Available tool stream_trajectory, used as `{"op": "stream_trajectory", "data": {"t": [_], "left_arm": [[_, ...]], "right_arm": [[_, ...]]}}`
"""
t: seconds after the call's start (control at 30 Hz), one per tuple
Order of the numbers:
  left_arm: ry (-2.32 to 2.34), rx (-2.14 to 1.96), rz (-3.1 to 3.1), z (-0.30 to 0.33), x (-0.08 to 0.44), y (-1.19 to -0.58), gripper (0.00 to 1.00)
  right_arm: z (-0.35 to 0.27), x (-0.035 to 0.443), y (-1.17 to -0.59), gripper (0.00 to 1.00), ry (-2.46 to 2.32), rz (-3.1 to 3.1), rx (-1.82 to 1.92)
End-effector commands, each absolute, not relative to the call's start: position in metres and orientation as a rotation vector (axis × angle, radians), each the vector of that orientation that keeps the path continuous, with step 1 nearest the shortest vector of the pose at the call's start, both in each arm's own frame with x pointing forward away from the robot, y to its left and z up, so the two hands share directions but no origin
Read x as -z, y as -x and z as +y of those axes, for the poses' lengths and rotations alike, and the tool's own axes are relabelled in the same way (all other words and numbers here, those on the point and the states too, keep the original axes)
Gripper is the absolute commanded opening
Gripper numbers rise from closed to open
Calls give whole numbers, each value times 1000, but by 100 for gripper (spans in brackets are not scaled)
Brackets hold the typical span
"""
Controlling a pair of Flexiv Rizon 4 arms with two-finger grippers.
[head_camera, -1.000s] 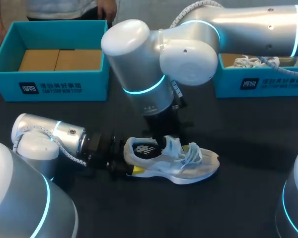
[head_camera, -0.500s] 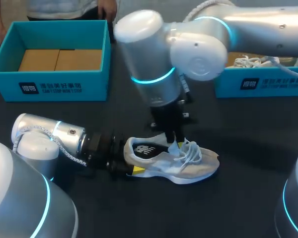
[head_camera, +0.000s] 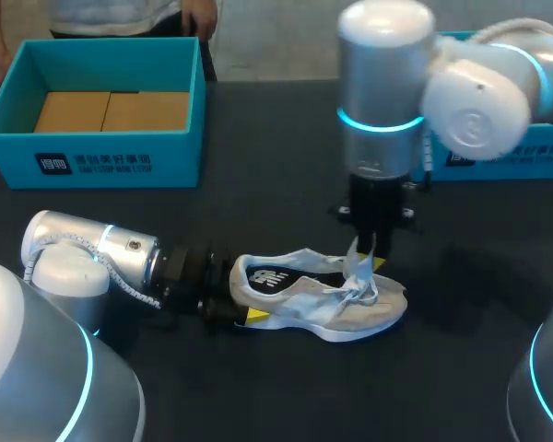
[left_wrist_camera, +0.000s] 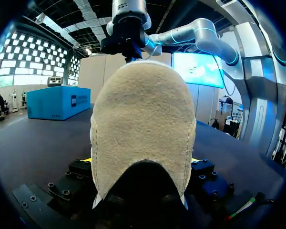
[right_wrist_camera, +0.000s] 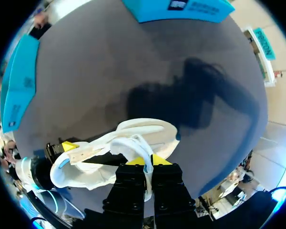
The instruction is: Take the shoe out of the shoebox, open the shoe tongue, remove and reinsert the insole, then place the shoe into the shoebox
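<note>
Over the shoe's laced middle, right end effector is pinching the tongue. Its fingers are almost closed, with only that thin flap between the yellow tips. It is holding the flap up and away from the opening, likely so the insole is exposed for pulling.

At the heel end, left end effector is lying low along the counter. It is clamping the heel from both sides, fingers spread to heel width. Judging by this, it is bracing the shoe so it is not sliding or tipping under the other arm's pull.

Shoe is sitting upright on its sole around the middle of the counter, about mid-width, toe pointing to the right edge. Insole is still seated inside.

Open blue shoebox is waiting at the far left corner, well apart from the shoe, for the final placing.
</note>
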State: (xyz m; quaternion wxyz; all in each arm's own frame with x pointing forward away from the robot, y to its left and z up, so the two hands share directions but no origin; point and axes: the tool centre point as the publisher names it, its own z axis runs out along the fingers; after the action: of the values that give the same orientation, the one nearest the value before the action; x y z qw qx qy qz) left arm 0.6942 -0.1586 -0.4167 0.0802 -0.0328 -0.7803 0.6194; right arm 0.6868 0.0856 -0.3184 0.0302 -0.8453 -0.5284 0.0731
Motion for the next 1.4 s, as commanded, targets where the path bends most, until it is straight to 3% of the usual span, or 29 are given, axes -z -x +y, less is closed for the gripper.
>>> {"op": "stream_trajectory", "data": {"t": [0.03, 0.27, 0.4, 0.6, 0.67, 0.9, 1.23, 1.3, 1.4], "left_arm": [[96, -1852, -2335, -159, 419, -695, 0], [96, -1852, -2335, -159, 419, -695, 0], [96, -1852, -2335, -159, 419, -695, 0], [96, -1852, -2335, -159, 419, -695, 0], [96, -1852, -2335, -159, 419, -695, 0], [96, -1852, -2335, -159, 419, -695, 0], [96, -1852, -2335, -159, 419, -695, 0], [96, -1852, -2335, -159, 419, -695, 0], [96, -1852, -2335, -159, 419, -695, 0]], "right_arm": [[59, 324, -681, 0, 2471, -1519, 132], [60, 334, -682, 2, 2387, -1528, 178], [61, 336, -679, 41, 2368, -1526, 197], [60, 320, -673, 80, 2412, -1535, 191], [60, 311, -671, 84, 2437, -1551, 180], [66, 275, -664, 91, 2510, -1630, 173], [105, 228, -663, 87, 2499, -1896, 157], [115, 220, -663, 84, 2459, -1973, 159], [131, 210, -663, 50, 2408, -2069, 154]]}}
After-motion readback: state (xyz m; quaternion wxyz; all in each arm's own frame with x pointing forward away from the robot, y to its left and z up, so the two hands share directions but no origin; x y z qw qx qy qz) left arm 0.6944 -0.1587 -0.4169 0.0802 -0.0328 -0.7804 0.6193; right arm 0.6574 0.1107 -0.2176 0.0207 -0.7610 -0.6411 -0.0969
